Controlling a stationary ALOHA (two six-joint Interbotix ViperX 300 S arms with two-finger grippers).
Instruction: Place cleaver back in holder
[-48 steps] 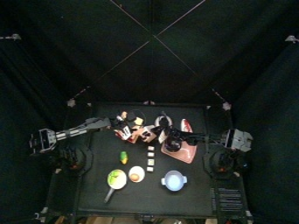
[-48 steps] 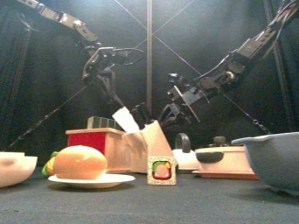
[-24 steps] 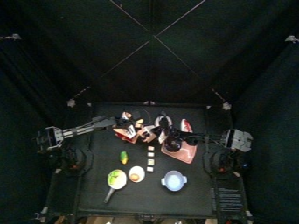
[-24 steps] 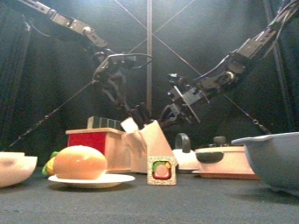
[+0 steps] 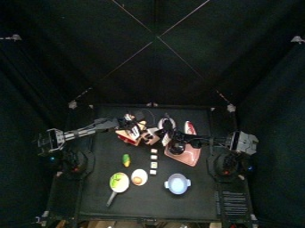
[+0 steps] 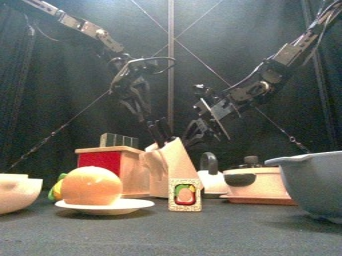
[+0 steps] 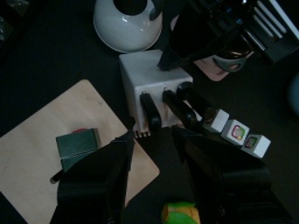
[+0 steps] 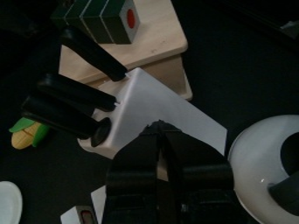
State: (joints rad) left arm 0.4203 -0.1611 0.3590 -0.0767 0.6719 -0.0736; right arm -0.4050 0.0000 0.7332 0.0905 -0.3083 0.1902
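The holder [image 6: 170, 166] is a pale slanted block behind the small carton, also in the top view [image 5: 146, 136]. Several black handles [image 7: 152, 110] stick out of it. The cleaver's black handle [image 6: 158, 131] rises from the holder's top and its blade is hidden inside. My left gripper [image 6: 135, 103] hangs just above that handle, open and empty; its jaws stand wide apart in the left wrist view [image 7: 159, 156]. My right gripper [image 8: 163, 140] is shut on the holder's thin edge [image 8: 176, 112] and comes in from behind on the right [image 6: 207, 125].
A red-sided block [image 6: 110, 160] with a tan top stands left of the holder. In front are a plate [image 6: 104, 208] with a bread bun [image 6: 91, 185], a small carton [image 6: 186, 193], a white bowl [image 6: 16, 190] and a grey bowl [image 6: 310, 180]. A white kettle [image 7: 131, 19] sits behind.
The pale blade that my left gripper held tilted above the holder has slid down into it. The left gripper has opened and let go. The right arm has not moved.
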